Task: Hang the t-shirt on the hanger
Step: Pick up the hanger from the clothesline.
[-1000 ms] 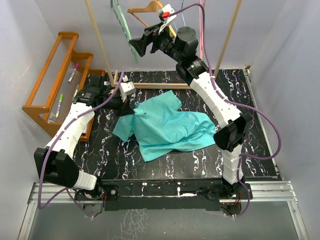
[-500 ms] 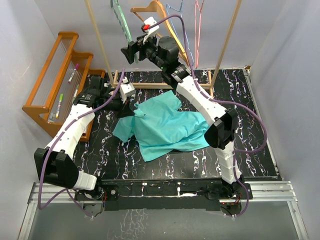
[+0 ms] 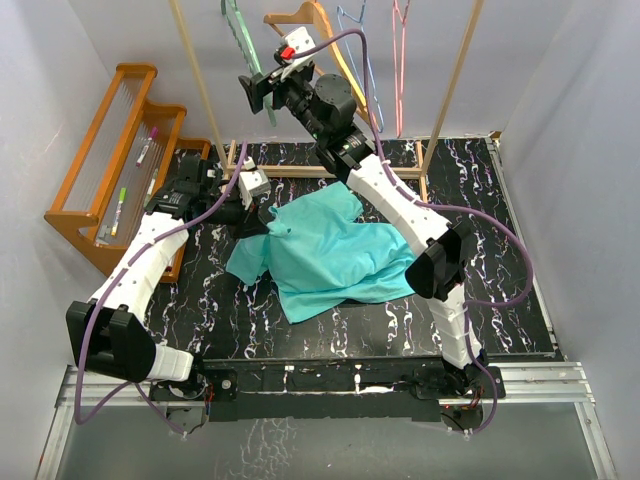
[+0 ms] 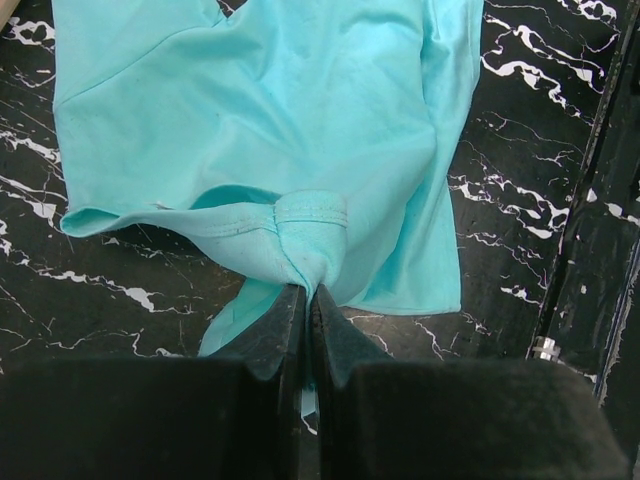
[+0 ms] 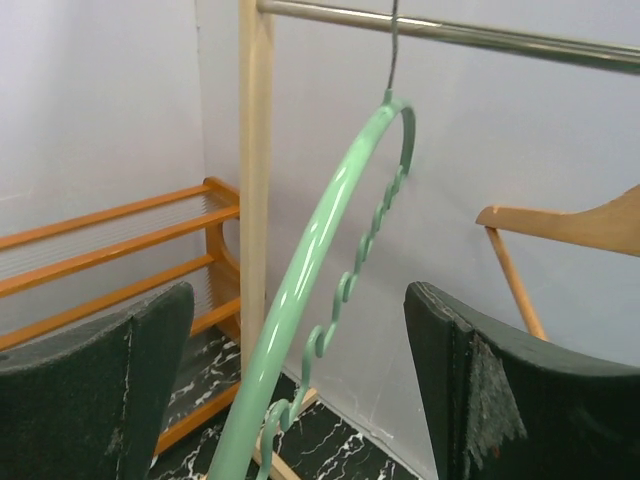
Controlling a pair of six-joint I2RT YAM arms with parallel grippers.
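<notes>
The teal t-shirt (image 3: 330, 255) lies crumpled on the black marbled table. My left gripper (image 3: 262, 218) is shut on its collar edge; in the left wrist view the fingertips (image 4: 308, 292) pinch a bunched fold of the t-shirt (image 4: 270, 120). The pale mint-green hanger (image 3: 240, 35) hangs by its hook from the rail at the back. My right gripper (image 3: 250, 92) is raised up to it and stands open. In the right wrist view the hanger's arm (image 5: 330, 210) runs between the wide-apart jaws of that gripper (image 5: 298, 300), touching neither finger.
An orange wooden hanger (image 3: 300, 18), a blue wire hanger (image 3: 355, 30) and a pink one (image 3: 400, 40) hang on the same rail (image 5: 480, 35). Wooden posts (image 3: 200, 80) (image 3: 455, 80) carry it. An orange slatted rack (image 3: 110, 150) stands at the left.
My right arm has moved slightly left along the rail, so its open jaws now straddle the mint-green hanger. The left arm and the t-shirt have stayed put.
</notes>
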